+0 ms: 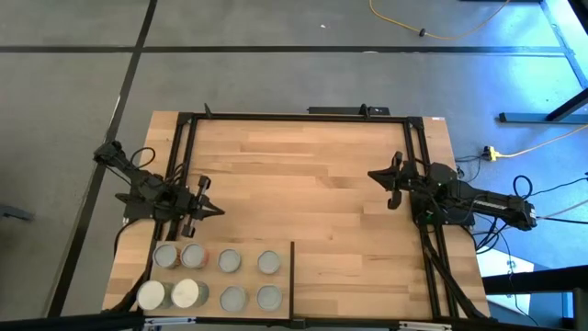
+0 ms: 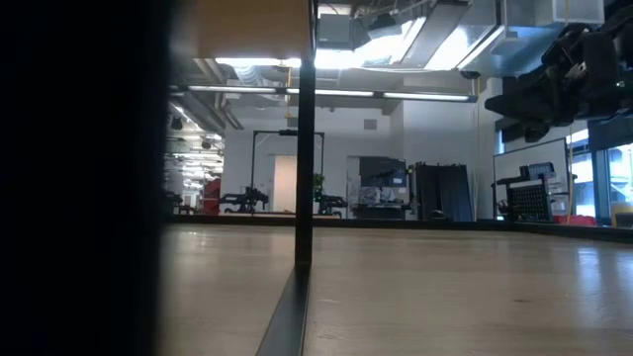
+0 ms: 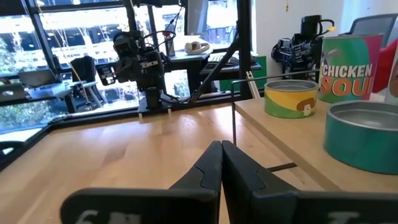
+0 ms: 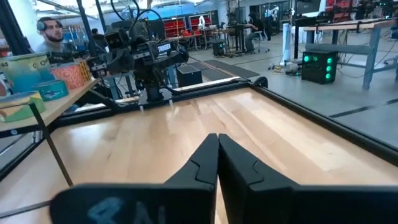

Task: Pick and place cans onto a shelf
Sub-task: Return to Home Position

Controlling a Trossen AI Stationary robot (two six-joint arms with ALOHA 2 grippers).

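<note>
1. The left gripper [image 1: 217, 211] hangs over the left part of the table [image 1: 312, 184]. Its two fingers [image 3: 208, 171] are pressed together on nothing, and the tips aim across the planks toward the right arm [image 3: 140, 62].
2. The shelf [image 1: 249, 279] lies just beside this gripper, off to one side of it, toward the table's front edge. Its thin black upright [image 1: 292, 276] stands on that same side, farther forward than the fingertips.
3. Eight cans [image 1: 229, 261] stand on the shelf in two rows of four. One row is right beside the gripper and the other is just beyond it.
4. The two whitish-topped cans [image 1: 186, 293] sit in the farther row, at the end nearest the gripper's own arm.
5. From the left wrist, a teal can [image 3: 364, 134] is the closest to the fingers. A yellow-green can [image 3: 290, 98] stands beyond it, and a taller can lettered CHICKEN [image 3: 351, 65] rises behind them.
6. The right gripper [image 1: 375, 175] hangs over the right part of the table, well apart from the shelf and every can. Its fingers [image 4: 208, 165] are closed against each other and hold nothing, and the tips point at the left arm [image 4: 140, 56].
7. Past that arm, a person [image 4: 50, 34] shows in the room behind the table.
</note>
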